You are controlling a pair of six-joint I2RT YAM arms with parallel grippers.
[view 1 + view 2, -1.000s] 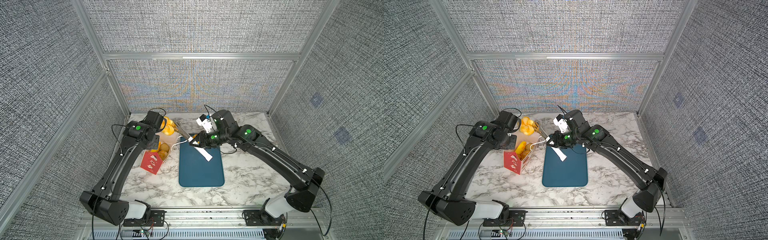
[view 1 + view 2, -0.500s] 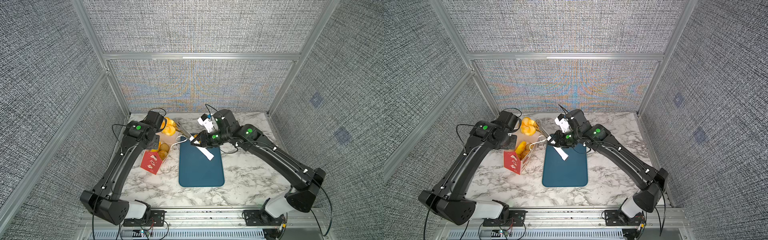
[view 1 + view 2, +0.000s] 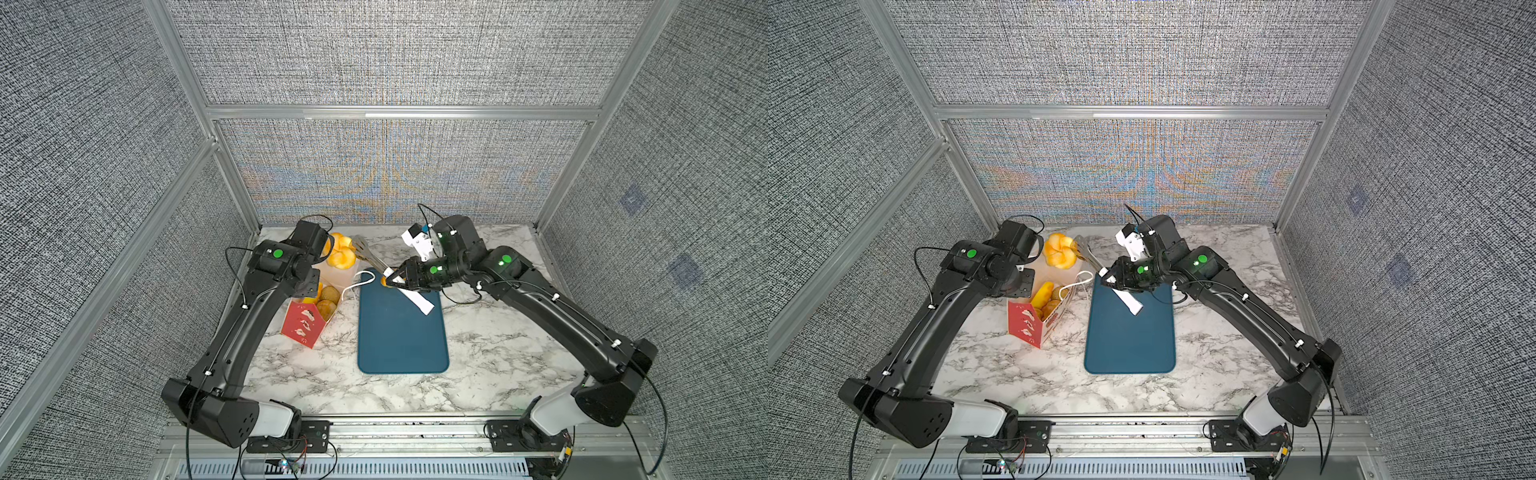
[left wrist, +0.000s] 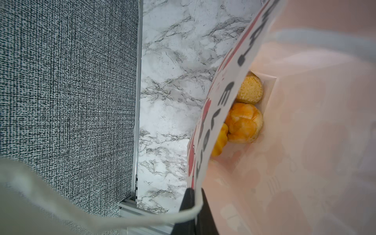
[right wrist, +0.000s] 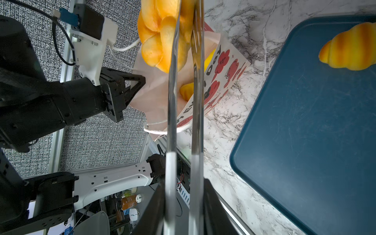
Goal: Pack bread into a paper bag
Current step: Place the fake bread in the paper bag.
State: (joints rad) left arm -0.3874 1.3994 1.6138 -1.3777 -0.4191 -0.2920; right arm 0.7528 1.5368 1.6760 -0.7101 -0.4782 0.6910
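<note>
Tongs (image 5: 172,122) are drawn narrow, their two metal arms close together and pinching a twisted knot roll (image 5: 160,34) at the tips. The roll hangs in the air above the far edge of the paper bag (image 5: 221,67); in both top views it shows beyond the bag's white back wall (image 3: 340,254) (image 3: 1060,254).

The bag stands upright on the marble table (image 3: 498,353) with its mouth open, red side toward the front (image 3: 302,328). Inside lie several golden pastries, among them a round bun (image 4: 250,89) and a ridged roll (image 4: 243,123) against one corner. A white cord handle (image 3: 357,278) droops from the printed front toward the tray.

One croissant (image 5: 350,48) lies alone at the far end of the blue tray (image 3: 401,332), just beside the bag.

The right gripper (image 3: 397,279) is clamped on the tongs near their white handle end, which juts out over the tray. The left gripper (image 5: 127,89) is closed on the bag's left wall at the rim, holding the mouth open; the left wrist view shows the paper pinched between its dark fingers (image 4: 188,201).
</note>
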